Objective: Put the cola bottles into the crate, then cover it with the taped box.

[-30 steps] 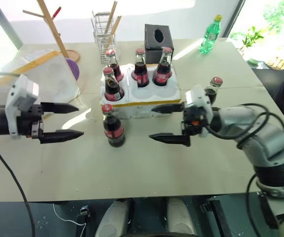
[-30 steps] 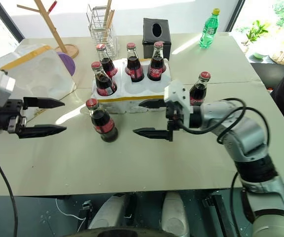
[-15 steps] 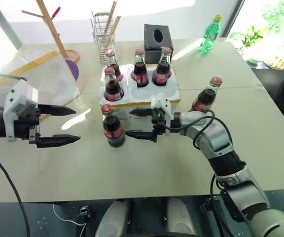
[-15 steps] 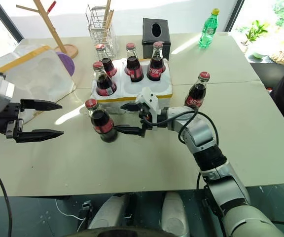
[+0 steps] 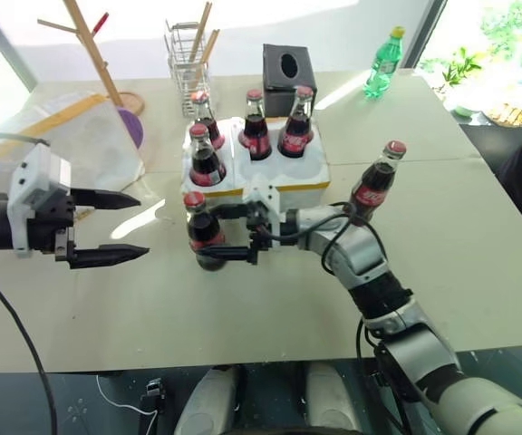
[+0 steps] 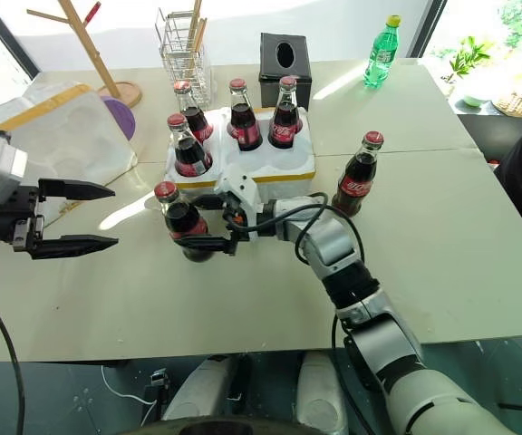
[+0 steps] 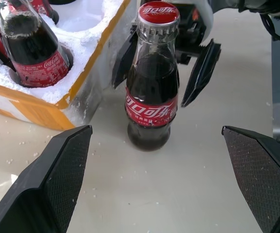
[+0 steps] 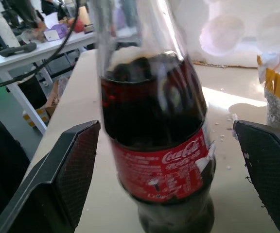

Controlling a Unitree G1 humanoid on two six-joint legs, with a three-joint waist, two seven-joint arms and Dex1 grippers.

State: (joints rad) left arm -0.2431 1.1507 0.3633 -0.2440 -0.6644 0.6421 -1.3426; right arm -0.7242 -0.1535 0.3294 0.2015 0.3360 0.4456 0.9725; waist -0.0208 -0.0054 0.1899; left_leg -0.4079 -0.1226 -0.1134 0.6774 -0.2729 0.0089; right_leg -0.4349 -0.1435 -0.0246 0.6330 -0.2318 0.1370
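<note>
Now my right tool [image 5: 223, 232] stands wide open, one finger on each side of the loose cola bottle [image 5: 203, 233] on the desk [image 5: 270, 299], not closed on it. That bottle stands upright just in front of the crate [image 5: 304, 174], which holds four bottles. A sixth bottle [image 5: 375, 184] stands right of the crate. My left tool [image 5: 127, 228] hangs open, empty. Taped box [image 5: 80, 136] lies far left.

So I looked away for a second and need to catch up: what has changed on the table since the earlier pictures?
The right pincer has swept across to the small glass cola bottle with red cap standing in front of the low white six-hole styrofoam crate; its open fingers now sit either side of that bottle, not yet closed. The left pincer stayed open in place. The four bottles in the crate and the other loose bottle have not moved.
</note>
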